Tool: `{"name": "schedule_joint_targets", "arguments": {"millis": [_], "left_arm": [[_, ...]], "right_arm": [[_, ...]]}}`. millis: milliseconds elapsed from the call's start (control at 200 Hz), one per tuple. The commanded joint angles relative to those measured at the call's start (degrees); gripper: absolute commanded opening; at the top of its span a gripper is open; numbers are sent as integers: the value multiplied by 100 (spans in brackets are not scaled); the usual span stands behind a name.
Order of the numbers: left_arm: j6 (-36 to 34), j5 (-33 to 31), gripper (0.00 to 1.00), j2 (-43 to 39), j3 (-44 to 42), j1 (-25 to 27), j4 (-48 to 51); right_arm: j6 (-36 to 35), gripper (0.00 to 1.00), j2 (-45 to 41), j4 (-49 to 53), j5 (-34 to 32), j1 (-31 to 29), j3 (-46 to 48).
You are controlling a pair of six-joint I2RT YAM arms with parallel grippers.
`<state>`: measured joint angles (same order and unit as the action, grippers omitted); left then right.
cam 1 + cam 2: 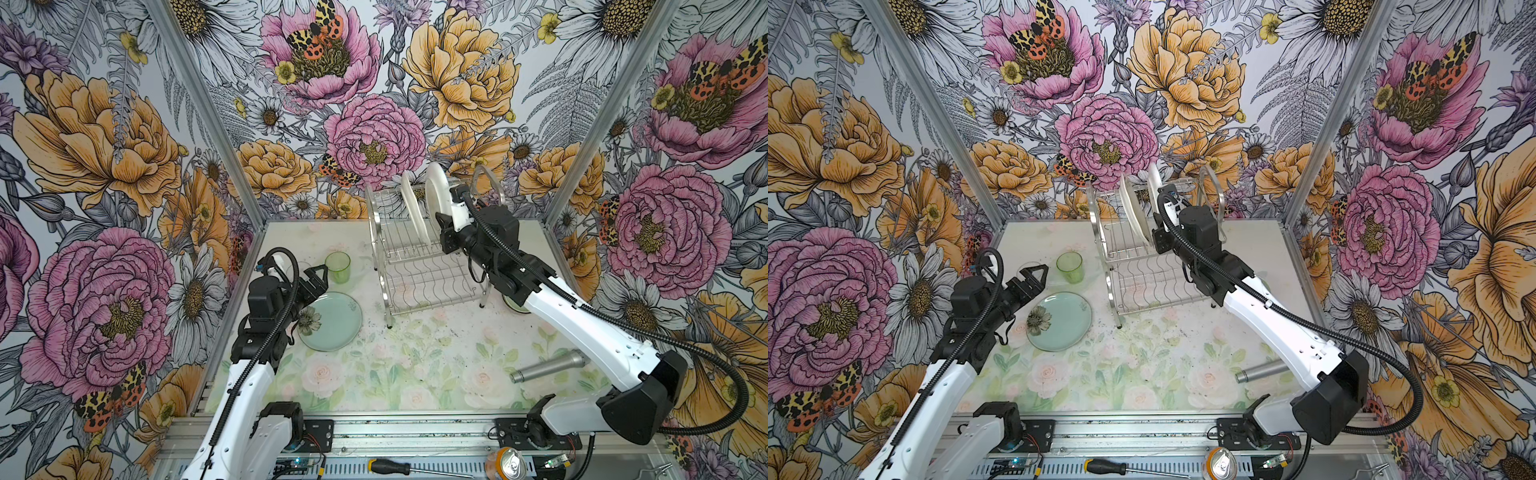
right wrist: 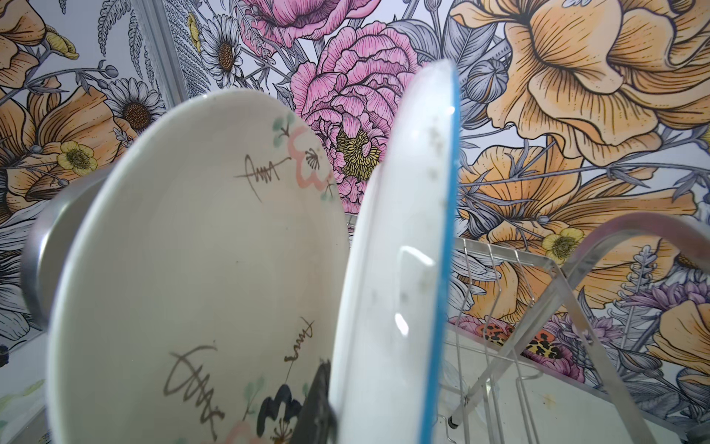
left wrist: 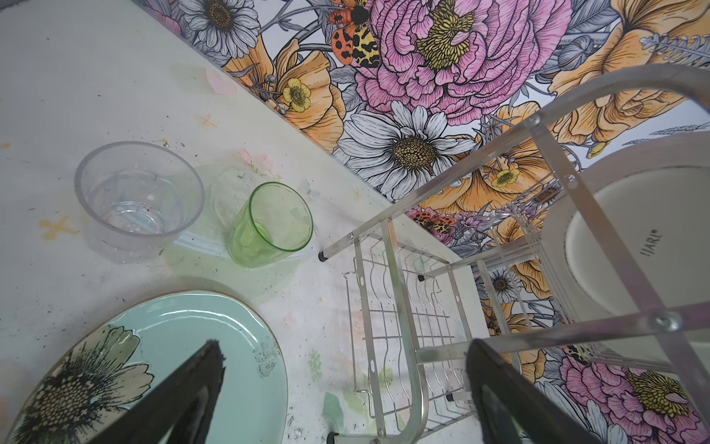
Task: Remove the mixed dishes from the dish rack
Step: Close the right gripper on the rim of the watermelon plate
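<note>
**A:** Which step are we on?

**B:** The rack (image 1: 415, 266) stands upper centre in both top views. Two plates are on edge in its top shelf, so we judge we're unloading plates.

**A:** And our arms?

**B:** Our right arm (image 1: 582, 328) stretches from lower right up to that shelf. Our left arm (image 1: 249, 386) is bent at centre left, above the mint plate (image 1: 332, 320), which lies flat on the table (image 1: 415, 374).

**A:** Claws?

**B:** The right claw (image 1: 441, 224) is clenched on the white plate (image 1: 436, 195), which sits higher than the cream plate (image 1: 411, 208) beside it. The left claw (image 1: 316, 277) is spread wide and holds nothing.

**A:** Next?

**B:** We'd lift the white plate straight up, clear of the wires and the cream plate. The green tumbler (image 1: 338, 266) and clear glass (image 3: 138, 200) already stand on the table left of the rack.
</note>
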<state>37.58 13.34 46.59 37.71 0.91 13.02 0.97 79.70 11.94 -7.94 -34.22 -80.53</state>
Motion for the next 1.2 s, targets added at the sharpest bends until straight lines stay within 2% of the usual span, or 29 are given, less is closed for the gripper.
{"name": "schedule_joint_targets", "arguments": {"millis": [0,335,485,1196], "left_arm": [[38,153,99,-63,-78,-67,-79],[-41,314,99,-106,-157,-91,-253],[-15,314,99,-63,-159,-100,-259],[51,406,99,-254,-20,-91,-113]], "right_arm": [[-132,0,-41,-654,-162,-50,-335],[-267,0,-382,-1465,-268,-72,30],[-425,0,-457,-1724,-122,-98,123],[-1789,0,-1064,-2082,-562,-357,489]]}}
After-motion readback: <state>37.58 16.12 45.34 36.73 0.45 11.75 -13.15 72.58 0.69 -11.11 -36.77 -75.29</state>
